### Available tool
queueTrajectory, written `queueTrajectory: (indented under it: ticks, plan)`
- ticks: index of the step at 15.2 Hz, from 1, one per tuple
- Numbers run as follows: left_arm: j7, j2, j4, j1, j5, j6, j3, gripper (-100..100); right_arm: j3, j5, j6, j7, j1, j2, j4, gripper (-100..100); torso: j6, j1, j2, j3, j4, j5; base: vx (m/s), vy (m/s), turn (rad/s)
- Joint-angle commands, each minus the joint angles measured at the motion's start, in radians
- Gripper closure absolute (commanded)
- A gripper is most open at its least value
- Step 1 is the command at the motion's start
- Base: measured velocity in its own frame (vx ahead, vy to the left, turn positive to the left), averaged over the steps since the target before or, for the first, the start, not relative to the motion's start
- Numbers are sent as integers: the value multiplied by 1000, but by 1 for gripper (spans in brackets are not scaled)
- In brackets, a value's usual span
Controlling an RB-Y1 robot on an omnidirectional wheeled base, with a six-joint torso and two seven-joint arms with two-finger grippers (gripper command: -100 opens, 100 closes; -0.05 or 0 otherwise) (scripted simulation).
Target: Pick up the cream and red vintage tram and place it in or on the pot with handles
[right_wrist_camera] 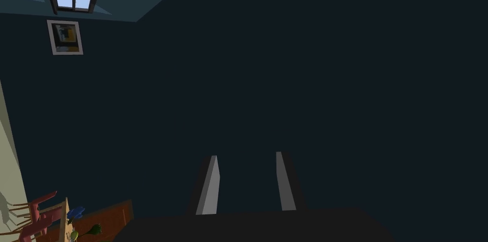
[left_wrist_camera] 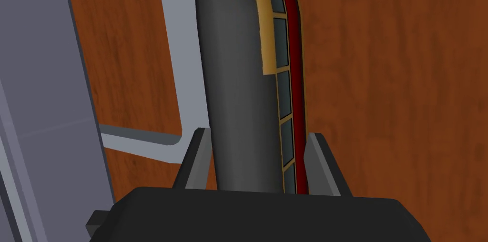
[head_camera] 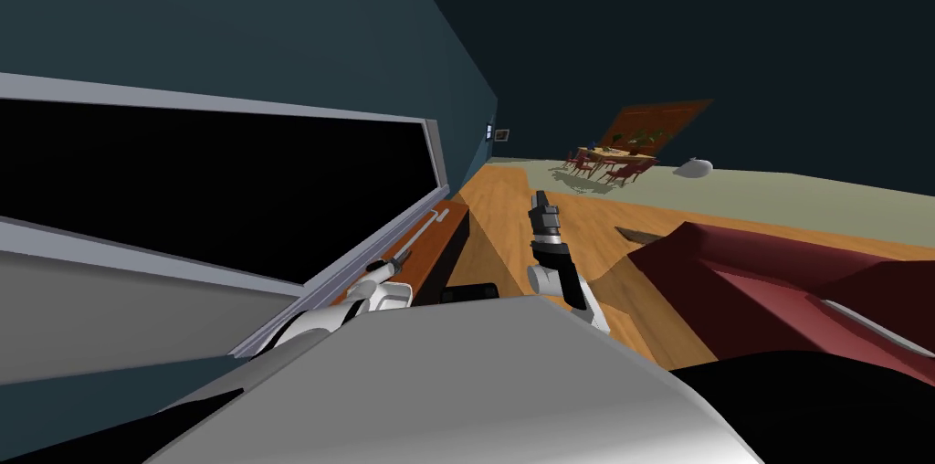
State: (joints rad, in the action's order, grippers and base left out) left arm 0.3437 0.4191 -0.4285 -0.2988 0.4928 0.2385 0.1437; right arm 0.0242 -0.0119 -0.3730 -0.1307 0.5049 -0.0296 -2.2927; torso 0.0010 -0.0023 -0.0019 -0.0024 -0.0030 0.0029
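Left end effector [left_wrist_camera: 259, 158] clamps tram [left_wrist_camera: 238, 86] (grey strip [left_wrist_camera: 171, 63] beside); right end effector [right_wrist_camera: 246, 182] parted.

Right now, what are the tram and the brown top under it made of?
The tram, gripped by my left claw, has a smooth, matt dark grey roof with cream and red sides: maybe painted metal or plastic, I can't tell which. The brown top looks like wood, reddish with streaky grain and a smooth finish.

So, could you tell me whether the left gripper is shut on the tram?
Shut: on the left gripper, both fingers press the sides of the tram.
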Motion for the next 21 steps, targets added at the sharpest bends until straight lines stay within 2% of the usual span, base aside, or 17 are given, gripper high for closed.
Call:
queueTrajectory:
  ticks: [1, 3, 5, 6, 7, 9, 10, 12, 13, 17, 19, 20, 21]
  plan:
    - [8, 37, -15, -20, 1, 3, 4, 100, 0, 0, 0, 0, 0, 0, 0, 0, 0, 0, 0, 0, 0, 0, 12, -31, -42]
    - [8, 37, -15, -20, 1, 3, 4, 100, 0, 0, 0, 0, 0, 0, 0, 0, 0, -1, 0, 1, 2, -2, 15, -39, -26]
    - [19, 78, -24, -30, 3, 13, 5, 100, 0, 0, 0, 0, 0, 0, 0, 0, 1, -3, 0, 1, 2, -2, 18, -50, -51]
    - [19, 78, 2, -30, 35, 13, 5, 100, 0, 0, 0, 0, 0, 0, 0, 0, 1, -3, 0, 1, 2, -3, 17, -56, -45]
    - [16, 78, -1, -30, 34, 13, 5, 100, 0, 0, 0, 0, 0, 0, 0, 0, 0, -4, 1, 1, 2, -3, 13, -35, -1]
    - [19, 78, -24, -30, 3, 13, 5, 100, 0, 0, 0, 0, 0, 0, 0, 0, 0, -3, 2, 2, 2, -2, 3, -14, 11]
    - [27, 109, -29, -36, 6, 24, 6, 100, 0, 0, 0, 0, 0, 0, 0, 0, 0, -2, 3, 2, 2, -2, -4, -42, -54]
    - [35, 142, -34, -41, 9, 39, 7, 100, 0, 0, 0, 0, 0, 0, 0, 0, 0, -6, 3, 3, 3, -4, 8, -88, -60]
    - [35, 142, -34, -41, 9, 39, 7, 100, 0, 0, 0, 0, 0, 0, 0, 0, 0, -8, 3, 3, 3, -5, 3, -82, -29]
    - [50, 211, -45, -52, 20, 80, 7, 100, 0, 0, 0, 0, 0, 0, 0, 0, 0, -9, 5, 5, 4, -6, -9, -88, -37]
    - [42, 211, -27, -52, 34, 80, 7, 100, 0, 0, 0, 0, 0, 0, 0, 0, -1, -11, 7, 5, 4, -6, -20, -87, -9]
    - [50, 211, -45, -52, 20, 80, 7, 100, 0, 0, 0, 0, 0, 0, 0, 0, -1, -10, 7, 6, 4, -6, -12, -34, 17]
    - [55, 246, -49, -57, 26, 105, 6, 100, 0, 0, 0, 0, 0, 0, 0, 0, 0, -8, 7, 6, 5, -6, -29, -60, -29]
